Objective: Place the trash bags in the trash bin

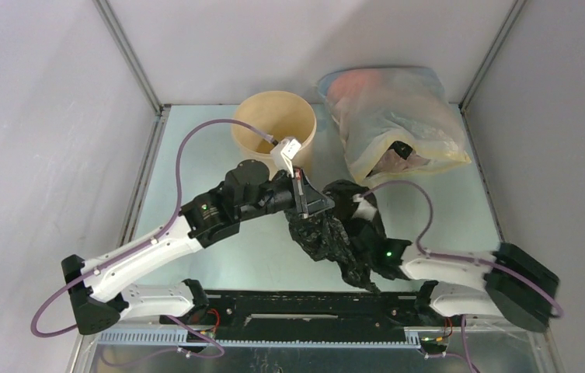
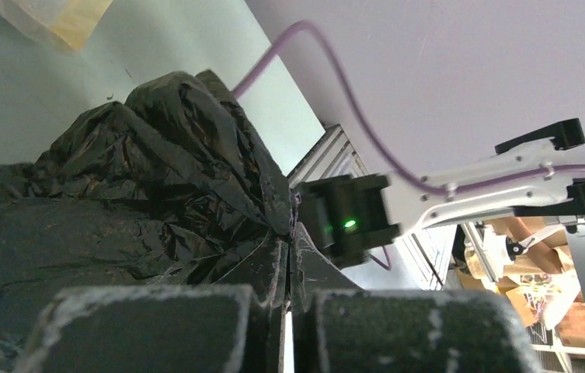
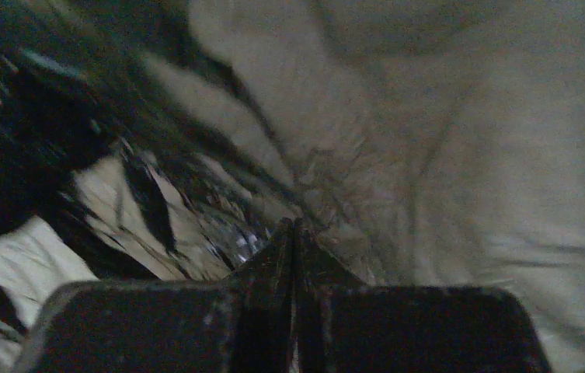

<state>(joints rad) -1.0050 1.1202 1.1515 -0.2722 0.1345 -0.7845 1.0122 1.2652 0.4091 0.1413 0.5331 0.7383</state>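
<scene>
Sagging between both sets of jaws, the trash bag looks light, soft and slippery. The left gripper and right gripper each pinch a bunched fold, jaws closed.

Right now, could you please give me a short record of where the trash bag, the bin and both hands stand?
black trash bag: crumpled, held between both hands, outside and on the near side of the trash bin
trash bin: upright, no black plastic visible inside
left hand: shut on the black trash bag
right hand: shut on the black trash bag
translucent bag: lying to the right of the trash bin, untouched
task status: bag not yet in the bin
</scene>
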